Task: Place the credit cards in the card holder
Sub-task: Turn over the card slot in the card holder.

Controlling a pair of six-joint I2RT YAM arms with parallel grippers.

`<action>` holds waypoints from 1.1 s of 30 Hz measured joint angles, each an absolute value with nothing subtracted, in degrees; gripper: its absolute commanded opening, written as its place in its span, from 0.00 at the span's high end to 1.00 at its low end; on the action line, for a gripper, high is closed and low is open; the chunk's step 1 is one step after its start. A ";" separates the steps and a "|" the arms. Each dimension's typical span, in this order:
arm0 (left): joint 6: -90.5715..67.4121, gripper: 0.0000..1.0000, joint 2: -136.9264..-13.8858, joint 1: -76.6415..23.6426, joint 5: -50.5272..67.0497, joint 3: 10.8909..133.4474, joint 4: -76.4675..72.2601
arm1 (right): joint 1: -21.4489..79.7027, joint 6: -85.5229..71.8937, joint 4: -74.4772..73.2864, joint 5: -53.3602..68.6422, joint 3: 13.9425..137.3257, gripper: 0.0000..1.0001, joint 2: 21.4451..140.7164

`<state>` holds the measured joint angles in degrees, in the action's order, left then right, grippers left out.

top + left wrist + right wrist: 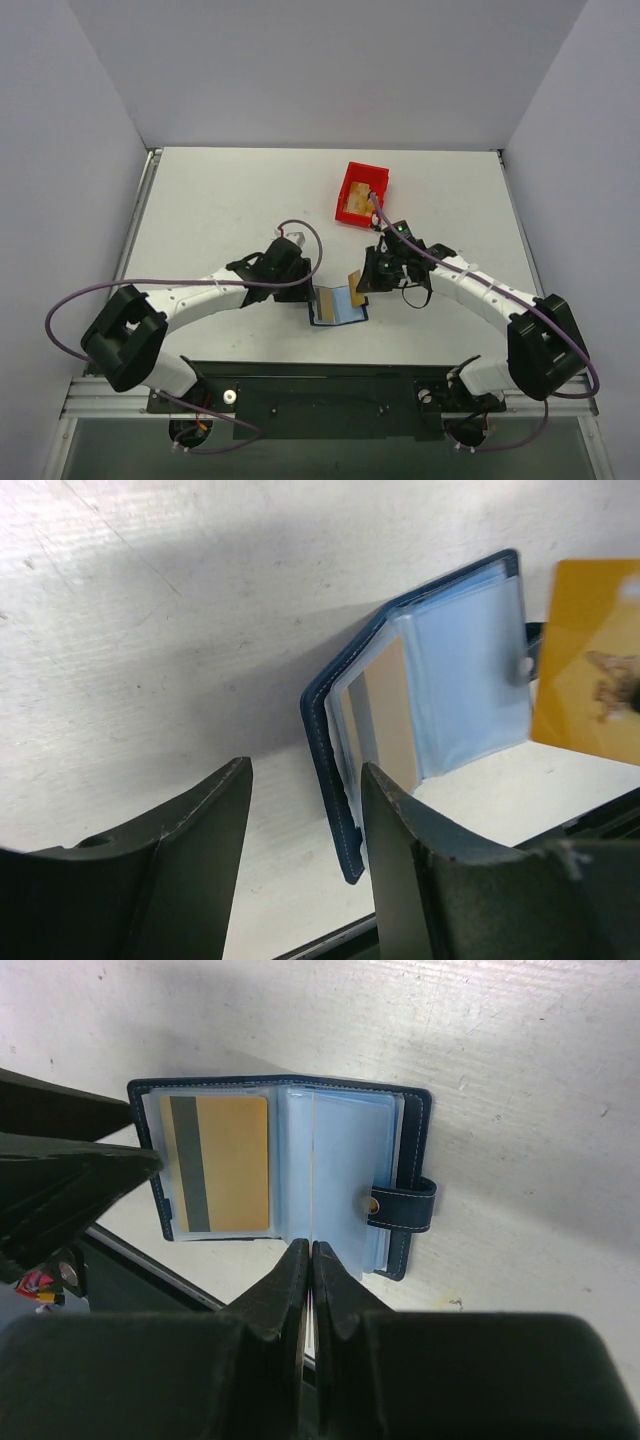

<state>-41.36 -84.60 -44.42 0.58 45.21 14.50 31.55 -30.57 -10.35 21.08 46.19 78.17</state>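
Card holder [405, 1120]: lies open on the desk [520, 1060] with its clear sleeves facing up and its snap tab [400, 1205] on the right flap.
Striped card [225, 1165]: seated in the sleeve on the holder's left page.
Second card [585, 660]: upright, above the holder's right page and not in any sleeve.
Right hand [309, 1248]: pinched narrow on the second card, which shows as a thin line between its fingers, above the holder's right page.
Left hand [305, 770]: wide, straddling the holder's left cover edge; I cannot tell whether it presses it down.
Risk: the card's corner could catch a sleeve lip and drag the holder sideways, since little seems to pin it.
Risk: a tilted card could slide under the sleeves instead of into one.
Risk: the raised cover could flip shut.
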 measured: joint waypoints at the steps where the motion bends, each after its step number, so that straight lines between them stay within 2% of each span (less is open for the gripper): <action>1: -41.04 0.42 -83.79 -44.42 -0.08 45.93 15.49 | 31.68 -30.57 -10.26 21.19 46.19 1.00 78.56; 5: -39.62 0.44 -80.88 -44.42 -2.13 49.76 18.59 | 32.23 -30.55 -10.09 21.26 46.19 1.00 79.81; 7: -38.89 0.50 -79.72 -44.42 -2.59 51.40 19.14 | 32.36 -30.55 -10.09 20.95 46.19 1.00 79.90; 9: -38.11 0.75 -78.48 -44.49 -2.57 52.75 19.09 | 32.36 -30.55 -10.09 20.36 46.19 1.00 79.90; 10: -37.76 0.82 -77.95 -44.58 -2.55 53.34 18.96 | 32.36 -30.55 -10.09 20.05 46.17 1.00 79.90; 11: -37.34 0.94 -77.60 -44.77 -2.55 53.80 18.61 | 32.36 -30.55 -10.09 19.68 46.17 1.00 79.90; 12: -36.67 0.99 -77.43 -45.10 -2.48 54.26 17.98 | 32.36 -30.57 -10.09 19.29 46.15 1.00 79.90; 25: -36.86 1.00 -88.51 -54.52 -1.78 56.01 10.35 | 32.29 -31.42 -10.20 16.78 44.12 1.00 77.25; 33: -38.41 1.00 -91.11 -54.96 -1.74 54.87 7.84 | 32.23 -31.29 -10.11 17.96 43.79 1.00 77.23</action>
